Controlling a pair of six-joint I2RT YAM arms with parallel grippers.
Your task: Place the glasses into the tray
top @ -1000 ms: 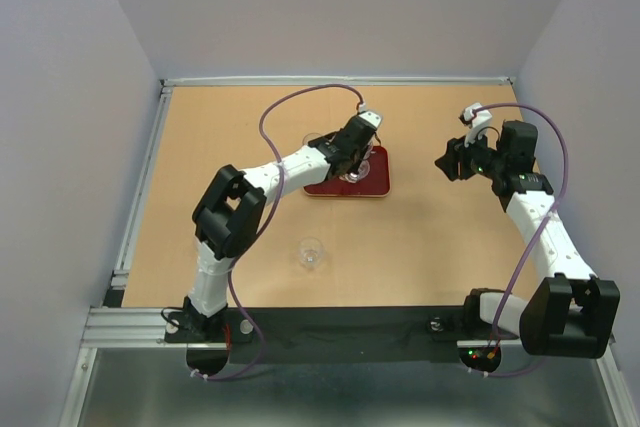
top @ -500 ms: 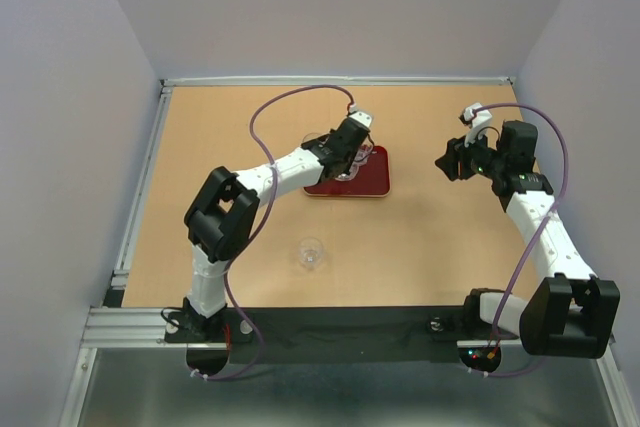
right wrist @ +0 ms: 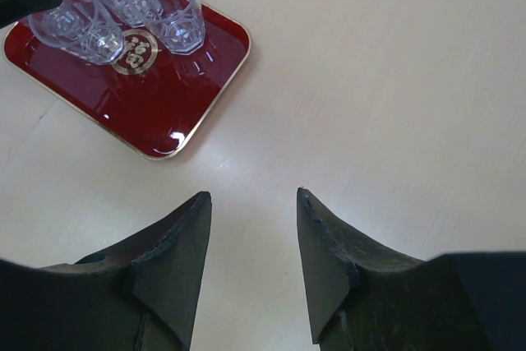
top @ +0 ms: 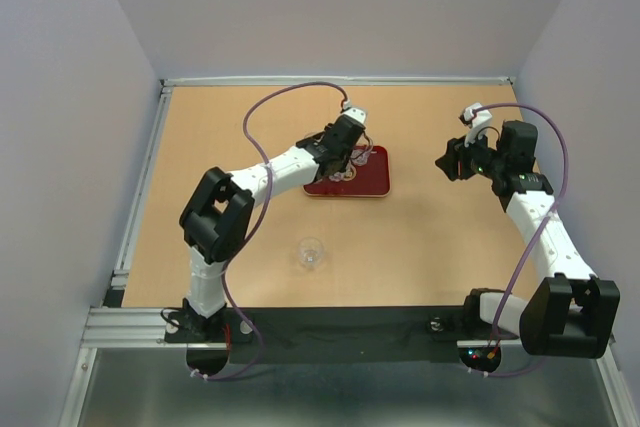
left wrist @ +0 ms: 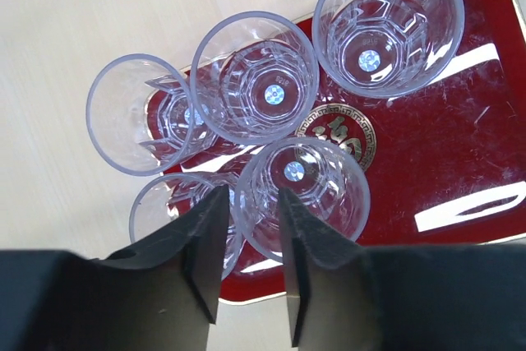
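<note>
The dark red tray [top: 372, 183] lies at mid-table and holds several clear glasses [top: 362, 158]. In the left wrist view they stand in a tight cluster on the tray [left wrist: 460, 145] around its gold emblem [left wrist: 339, 136]. My left gripper [top: 347, 155] hovers over the tray's near-left part. It is open, and its fingers straddle the near rim of the closest glass [left wrist: 306, 199] with gaps on both sides. One more glass [top: 311, 252] stands alone on the table near the front. My right gripper [top: 447, 160] is open and empty, above bare table right of the tray [right wrist: 164, 113].
The tan tabletop [top: 450, 257] is bounded by a metal rail on the left [top: 140, 207] and grey walls behind and at the sides. A black strip [top: 350, 332] with the arm bases runs along the near edge.
My left gripper has shifted slightly to the left across the tray, still over the glasses. The right arm has not moved.
</note>
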